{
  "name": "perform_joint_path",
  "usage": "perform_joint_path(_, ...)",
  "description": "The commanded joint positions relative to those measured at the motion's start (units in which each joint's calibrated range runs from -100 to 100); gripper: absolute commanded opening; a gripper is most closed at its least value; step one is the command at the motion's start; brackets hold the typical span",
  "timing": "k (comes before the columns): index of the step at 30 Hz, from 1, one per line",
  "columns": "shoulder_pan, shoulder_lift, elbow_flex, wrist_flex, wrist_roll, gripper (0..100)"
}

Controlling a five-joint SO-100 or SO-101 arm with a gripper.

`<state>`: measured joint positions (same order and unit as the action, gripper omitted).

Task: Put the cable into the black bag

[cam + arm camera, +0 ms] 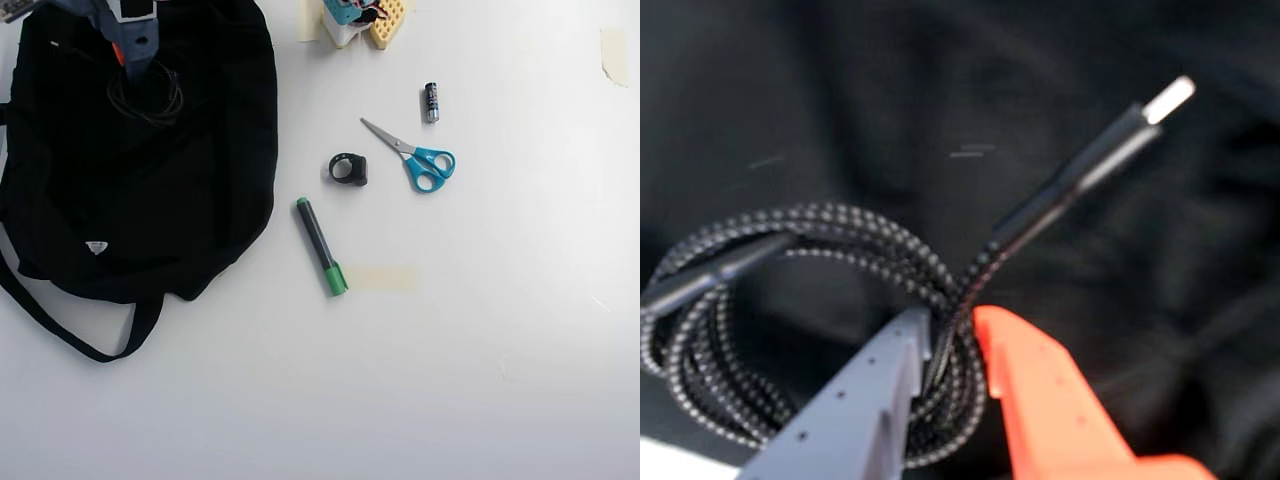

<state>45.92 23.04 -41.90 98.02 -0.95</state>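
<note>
Gripper [952, 325] clamped on the cable [820, 260] coil, hanging over the black bag [200, 150] near its top edge. Best to open only once clearly above the bag's mouth, keeping plug end [1167, 98] clear of the rim.

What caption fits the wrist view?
Grey-and-orange gripper pinching the coiled braided black cable, plug end raised, over the floppy black fabric bag.
</note>
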Motion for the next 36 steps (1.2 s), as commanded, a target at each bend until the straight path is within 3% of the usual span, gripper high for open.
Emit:
perform_joint_path(1,5.8,-1.5,-0.3,-2.8,0.3,2)
perform_joint_path(7,9.6,9.2,0.2,-7.8,-0.3,2)
perform_joint_path(10,9.7,8.4,0.2,-6.6,-0.2,21)
perform_joint_path(13,8.8,6.8,-1.7,-1.6,-0.3,21)
perform_joint_path(17,-5.2,-6.5,-2.9,1.3,-2.2,18)
perform_joint_path(19,-14.2,-7.5,-3.0,1.3,-2.2,2)
perform_joint_path(22,-27.2,-12.4,-3.0,1.3,-2.2,2)
perform_joint_path(26,-37.2,-14.1,-2.8,1.3,-1.8,2)
perform_joint_path(36,-43.4,-40.6,35.6,-5.0,-1.7,2)
